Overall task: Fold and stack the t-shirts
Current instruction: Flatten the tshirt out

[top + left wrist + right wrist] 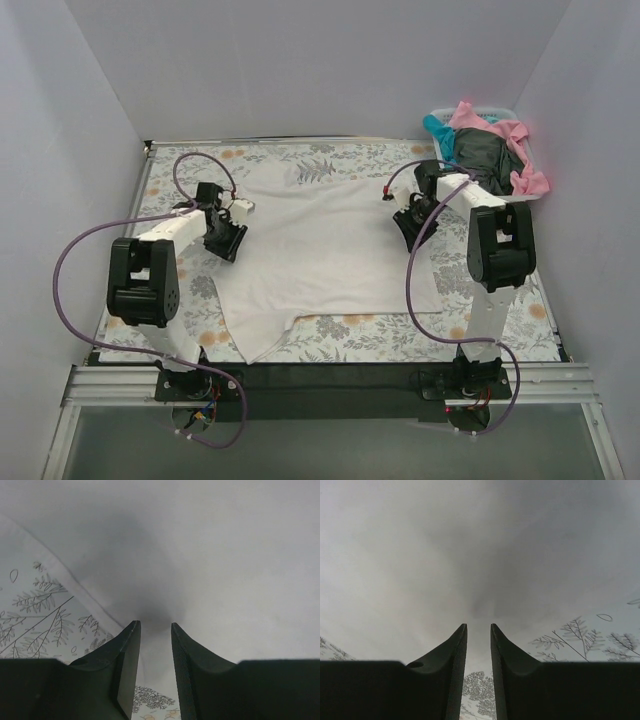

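A large white t-shirt (320, 250) lies spread flat on the printed sheet (400, 340). My left gripper (228, 243) is low at the shirt's left edge. In the left wrist view its jaws (155, 625) stand a narrow gap apart over the white cloth (225, 555), by its hem. My right gripper (410, 230) is low at the shirt's right edge. Its jaws (478, 626) are also narrowly apart over the white cloth (470, 540). Neither holds anything. A pink shirt (510, 135), a teal shirt (438, 130) and a dark shirt (485, 155) lie heaped in the basket.
The white plastic basket (500, 111) stands at the back right corner, close behind my right arm. The fern-printed sheet shows under both wrists (40, 615) (590, 635). White walls close in the table on three sides.
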`<state>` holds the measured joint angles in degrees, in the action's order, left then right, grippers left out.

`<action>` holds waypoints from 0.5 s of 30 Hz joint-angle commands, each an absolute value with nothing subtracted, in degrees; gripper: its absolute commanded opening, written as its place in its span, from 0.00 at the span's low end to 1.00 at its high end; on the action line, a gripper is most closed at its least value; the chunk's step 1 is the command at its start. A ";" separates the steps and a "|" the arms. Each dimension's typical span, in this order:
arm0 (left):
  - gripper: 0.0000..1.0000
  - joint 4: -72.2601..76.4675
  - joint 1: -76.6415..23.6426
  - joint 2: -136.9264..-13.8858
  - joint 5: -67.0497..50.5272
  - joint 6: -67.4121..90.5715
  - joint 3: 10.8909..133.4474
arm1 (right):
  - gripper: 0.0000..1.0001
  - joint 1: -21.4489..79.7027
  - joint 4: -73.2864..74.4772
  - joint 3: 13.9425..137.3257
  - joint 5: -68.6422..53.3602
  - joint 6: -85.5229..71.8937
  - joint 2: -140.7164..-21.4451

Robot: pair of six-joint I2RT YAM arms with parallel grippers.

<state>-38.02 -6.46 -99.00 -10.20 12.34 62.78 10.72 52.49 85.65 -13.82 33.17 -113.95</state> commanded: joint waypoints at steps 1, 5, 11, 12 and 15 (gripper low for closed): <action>0.31 -34.81 -3.35 -95.89 -7.65 12.84 59.16 | 0.28 11.33 50.10 82.81 -13.98 31.38 -113.55; 0.31 -34.98 -0.27 -94.05 -6.77 9.85 54.41 | 0.27 13.09 48.43 77.18 -14.41 30.76 -113.47; 0.28 -41.47 3.60 -92.72 -10.71 8.17 56.41 | 0.26 15.38 50.62 70.84 -18.27 32.08 -107.50; 0.28 -43.57 4.13 -92.64 -13.25 8.35 58.51 | 0.28 15.21 51.15 71.62 -18.98 32.60 -105.75; 0.30 -43.69 4.31 -93.33 -18.71 12.82 70.19 | 0.39 13.02 51.77 79.95 -20.83 32.52 -105.20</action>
